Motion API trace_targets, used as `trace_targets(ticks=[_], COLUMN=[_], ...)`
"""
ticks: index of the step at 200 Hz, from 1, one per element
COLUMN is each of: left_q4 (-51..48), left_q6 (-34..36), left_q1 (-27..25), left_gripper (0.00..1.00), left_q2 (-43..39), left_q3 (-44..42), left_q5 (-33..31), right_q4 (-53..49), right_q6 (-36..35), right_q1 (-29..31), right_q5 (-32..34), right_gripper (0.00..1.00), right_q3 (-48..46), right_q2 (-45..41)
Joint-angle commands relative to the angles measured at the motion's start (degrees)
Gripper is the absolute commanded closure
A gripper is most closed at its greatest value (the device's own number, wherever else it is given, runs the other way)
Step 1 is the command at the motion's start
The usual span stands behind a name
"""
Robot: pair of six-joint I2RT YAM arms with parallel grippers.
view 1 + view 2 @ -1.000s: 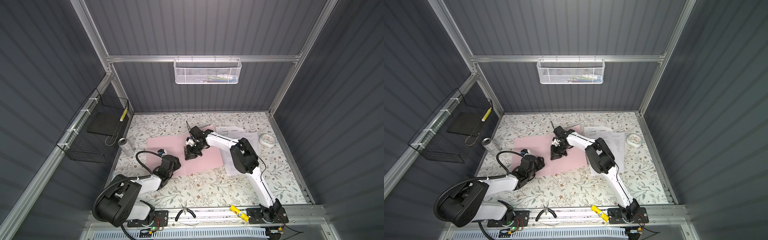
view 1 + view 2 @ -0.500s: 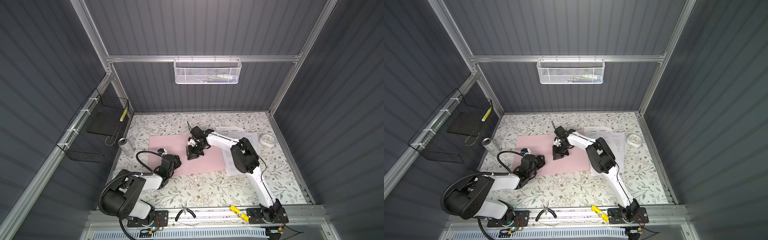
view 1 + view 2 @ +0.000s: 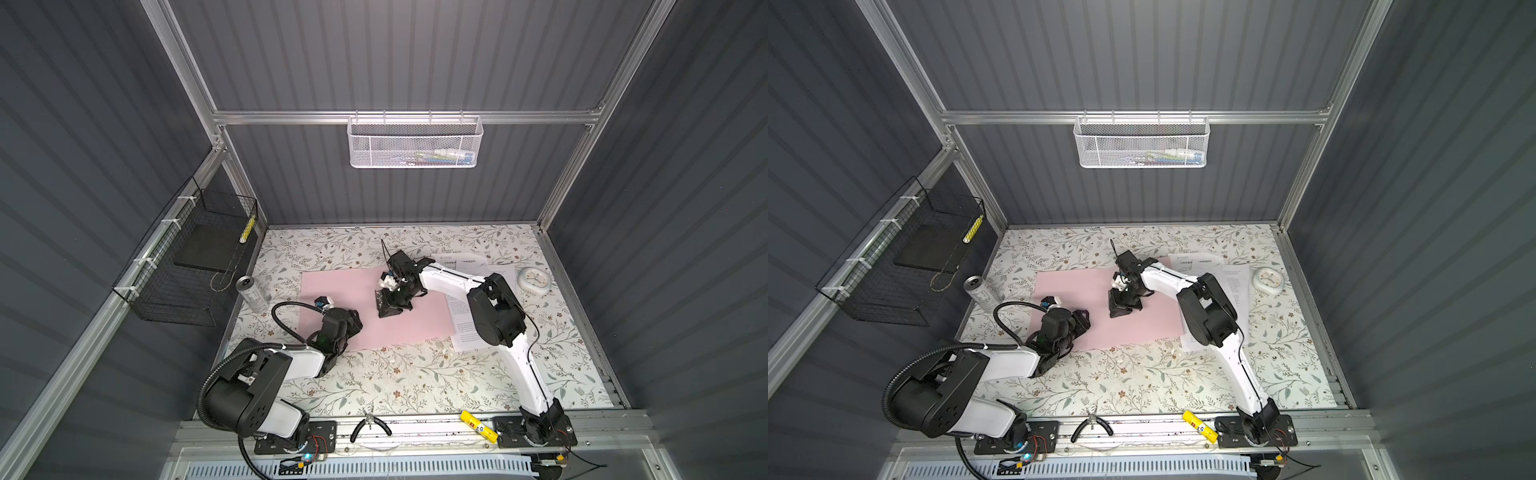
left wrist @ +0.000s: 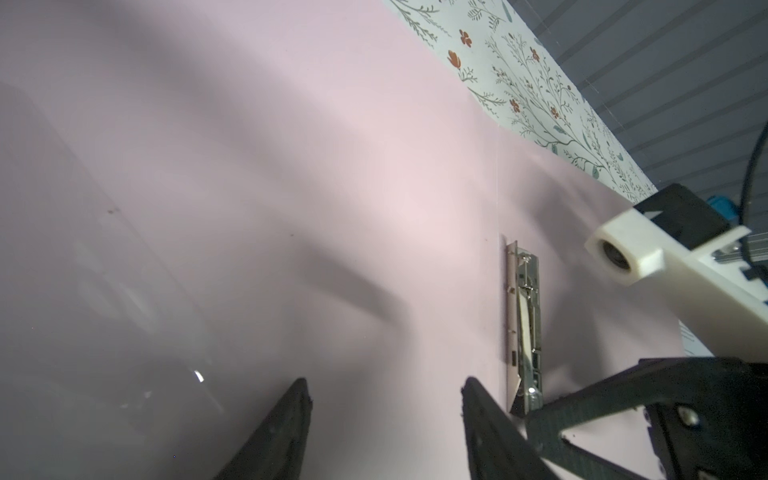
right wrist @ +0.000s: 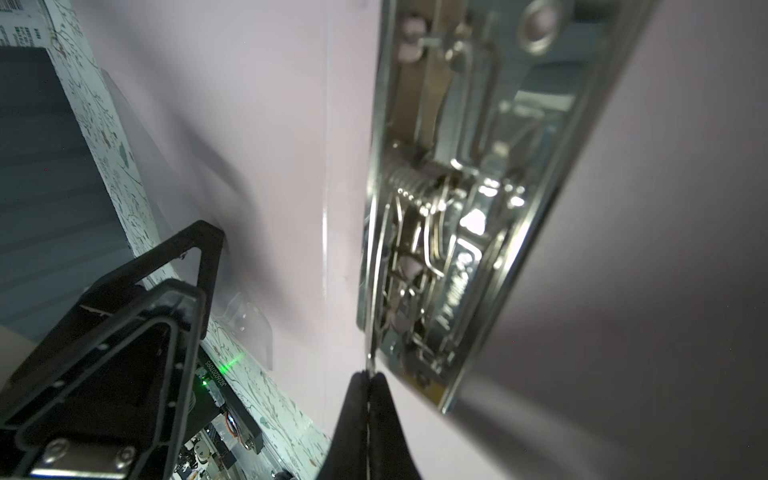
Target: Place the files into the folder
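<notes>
1. Floral-print worktop (image 3: pixel 415 374), ribbed grey walls. In both top views the flat, pale pink folder (image 3: pixel 345 286) lies open mid-worktop. The white printed files (image 3: pixel 460 328) sit at its right edge, partly under the right arm. Can (image 3: pixel 253 293) to the left and clock (image 3: pixel 534 280) to the right, both apart from the folder.
2. Left wrist: left tool (image 4: pixel 388 415) released, jaws apart over bare pink. Shiny metal clip (image 4: pixel 524 332) just beside.
3. Right wrist: right tool (image 5: pixel 369 386) clenched, tips at the clip's wire end. Whether the wire is nipped, cannot tell.

Both arms reach inward, tools low near the centre.
The left arm extends from its 7 o'clock base, left tool (image 4: pixel 386 386) low, jaws parted and empty. The right arm rises from 5 o'clock, elbow bent, right tool (image 5: pixel 369 377) angled down, tips pressed together.
</notes>
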Motion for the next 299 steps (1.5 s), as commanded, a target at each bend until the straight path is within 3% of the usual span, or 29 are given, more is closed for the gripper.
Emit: trace_targets(ticks=[1,61,143,228,293,299], left_q4=[-12.72,-13.03,-12.72,-12.37,-13.17,-13.47], left_q6=[-1.46,-0.59,-0.15,0.12,0.29,0.38], left_q1=[0.64,0.59,0.68,0.7,0.69,0.68], left_gripper=[0.4,0.4,0.42,0.43,0.43,0.43], left_q2=[2.83,4.53,5.04,5.74,4.79,4.56], left_q3=[-1.95,-0.88,-0.71,-0.48,-0.42,-0.29], left_q5=[0.9,1.67,2.32,2.86,2.86,2.84], right_q4=[-4.58,-4.11,-10.73,0.27,6.79,6.29], right_q6=[-0.11,0.23,0.29,4.54,8.89,8.76], right_q1=[-1.1,0.28,0.83,0.68,-0.72,-0.87], right_q5=[4.4,3.71,5.51,-11.59,-15.45,-14.79], right_gripper=[1.0,1.0,1.0,1.0,1.0,0.96], right_q3=[0.03,-0.5,4.97,5.3,0.04,-0.04], right_q2=[1.0,3.13,10.06,3.34,0.19,-0.02])
